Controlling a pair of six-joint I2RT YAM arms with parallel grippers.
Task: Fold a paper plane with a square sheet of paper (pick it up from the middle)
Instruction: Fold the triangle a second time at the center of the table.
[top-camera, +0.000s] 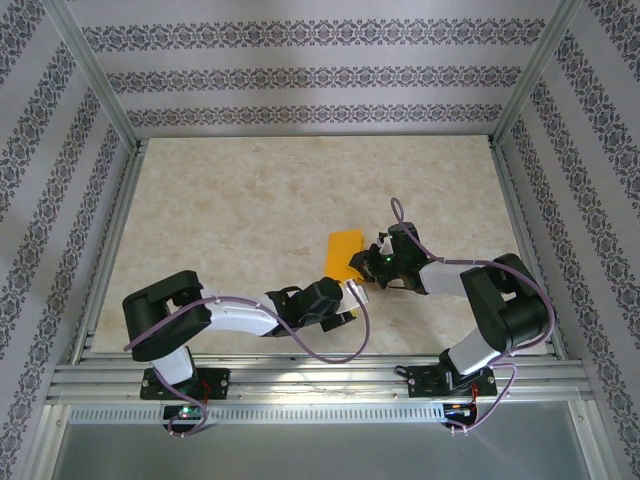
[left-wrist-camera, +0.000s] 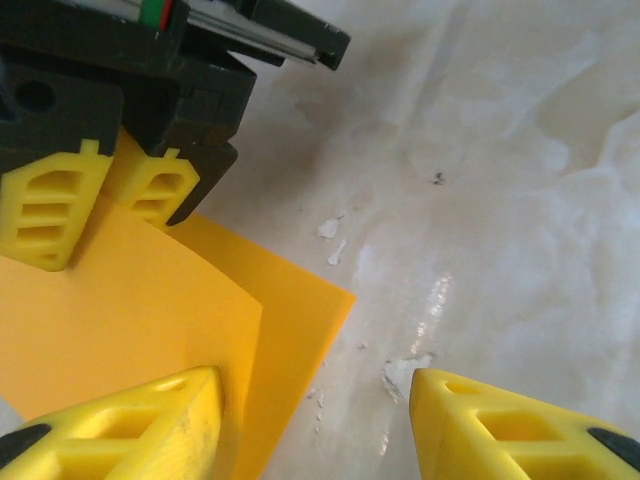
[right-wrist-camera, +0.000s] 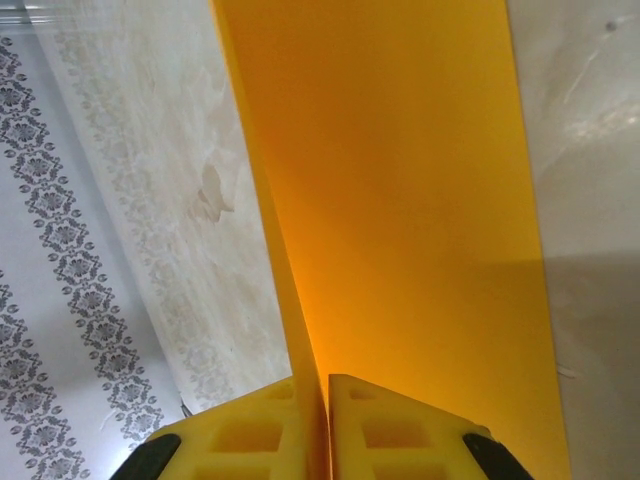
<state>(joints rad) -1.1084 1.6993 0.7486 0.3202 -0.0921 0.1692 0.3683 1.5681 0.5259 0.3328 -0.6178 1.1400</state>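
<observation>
1. Roughly at the middle of the table (top-camera: 230, 200), we see the square sheet of paper (top-camera: 344, 253), orange and folded over.
2. Just right of that middle, the right gripper (right-wrist-camera: 327, 385) pinches the sheet's edge, jaws pressed together.
3. Nearer the table's front edge, the left gripper (left-wrist-camera: 315, 390) holds its jaws spread, one finger (left-wrist-camera: 150, 420) over the sheet.
</observation>
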